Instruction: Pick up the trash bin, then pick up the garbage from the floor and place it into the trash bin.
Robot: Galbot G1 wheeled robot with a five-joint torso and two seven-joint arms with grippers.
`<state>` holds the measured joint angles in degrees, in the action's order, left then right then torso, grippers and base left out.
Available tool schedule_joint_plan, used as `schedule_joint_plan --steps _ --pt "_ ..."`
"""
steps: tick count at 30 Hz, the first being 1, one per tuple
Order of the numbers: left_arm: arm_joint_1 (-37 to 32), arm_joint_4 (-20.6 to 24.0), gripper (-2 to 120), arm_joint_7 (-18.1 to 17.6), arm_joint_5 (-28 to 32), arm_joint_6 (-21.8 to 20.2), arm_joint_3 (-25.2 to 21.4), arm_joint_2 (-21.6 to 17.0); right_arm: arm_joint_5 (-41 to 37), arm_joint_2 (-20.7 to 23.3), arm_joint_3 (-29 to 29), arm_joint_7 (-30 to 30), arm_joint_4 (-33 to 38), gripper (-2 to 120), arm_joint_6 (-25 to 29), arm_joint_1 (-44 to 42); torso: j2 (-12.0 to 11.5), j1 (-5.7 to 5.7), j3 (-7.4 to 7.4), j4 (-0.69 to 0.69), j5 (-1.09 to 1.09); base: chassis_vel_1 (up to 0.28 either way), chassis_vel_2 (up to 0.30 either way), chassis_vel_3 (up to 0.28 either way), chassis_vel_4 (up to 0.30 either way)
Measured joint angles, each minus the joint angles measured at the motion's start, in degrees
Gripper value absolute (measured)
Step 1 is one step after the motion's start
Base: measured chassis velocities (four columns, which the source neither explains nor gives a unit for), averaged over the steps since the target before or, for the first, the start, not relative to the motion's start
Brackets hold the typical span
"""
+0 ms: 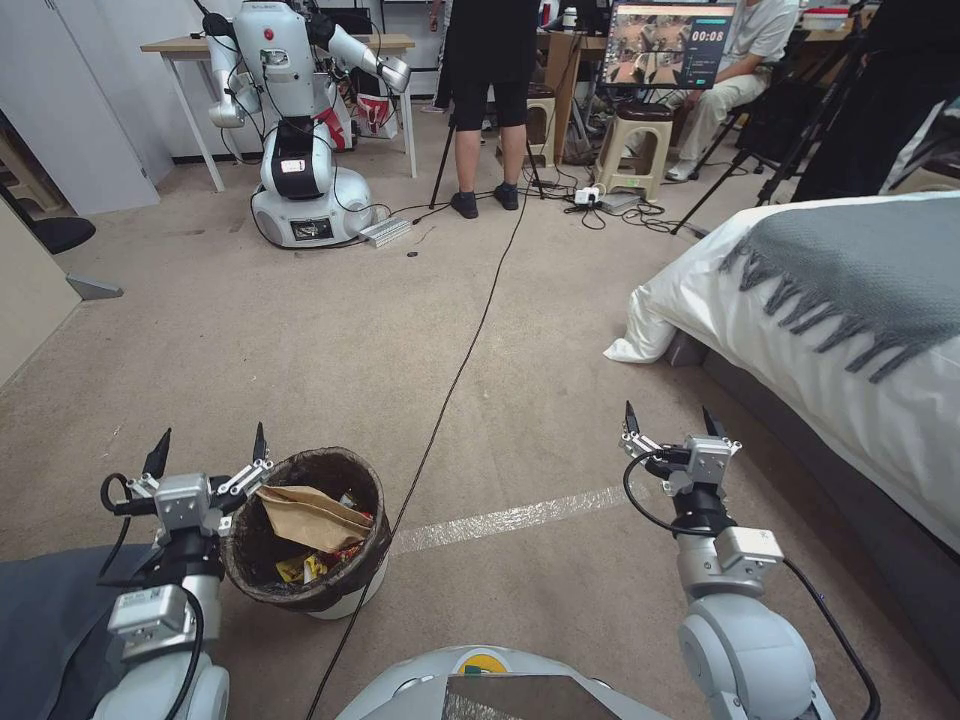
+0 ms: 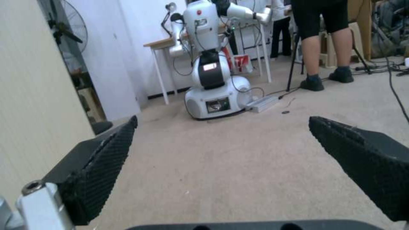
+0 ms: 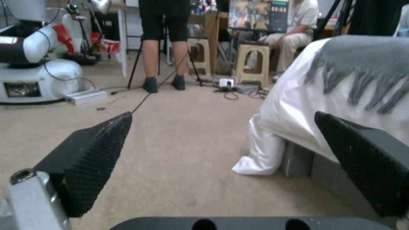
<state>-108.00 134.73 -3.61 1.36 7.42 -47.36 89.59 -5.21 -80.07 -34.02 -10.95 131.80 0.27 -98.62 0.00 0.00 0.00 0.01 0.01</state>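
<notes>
While sitting on the tan carpet [image 1: 300,330] low and to the left, trash bin [image 1: 345,590] stands upright with dark bag liner folded over rim. Holds garbage [image 1: 312,517]: brown paper on top, yellow packet and red bits below. Just beside bin, on its left: left gripper [image 1: 208,446], fingers [image 2: 102,166] spread wide apart, holding nothing, nearly touching rim. Running past bin's right side: thin black cable [image 1: 460,370] and strip of clear tape [image 1: 520,518]. Farther right, well apart from bin: right gripper [image 1: 672,420], fingers [image 3: 91,153] also spread wide, nothing between. Beyond that, bed [image 1: 850,380] with white sheet and grey fringed blanket [image 1: 860,270]. Far across the room, another white robot [image 1: 295,130] near a table.
</notes>
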Motion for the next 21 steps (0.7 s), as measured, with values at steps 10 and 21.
schedule_joint_plan --steps 10,21 --pt "-3.5 0.3 100 -0.5 -0.2 2.8 0.6 1.4 2.2 -2.0 -1.5 2.3 0.3 100 4.2 -2.5 0.0 0.0 0.0 0.0 -0.01 0.0 0.0 0.0 0.0" --pt "-3.8 0.1 100 -0.9 -0.3 2.7 0.7 1.5 2.4 -2.1 -1.5 1.9 0.4 100 4.4 -2.5 0.0 0.0 0.0 -0.01 -0.01 0.0 0.0 0.0 0.0"
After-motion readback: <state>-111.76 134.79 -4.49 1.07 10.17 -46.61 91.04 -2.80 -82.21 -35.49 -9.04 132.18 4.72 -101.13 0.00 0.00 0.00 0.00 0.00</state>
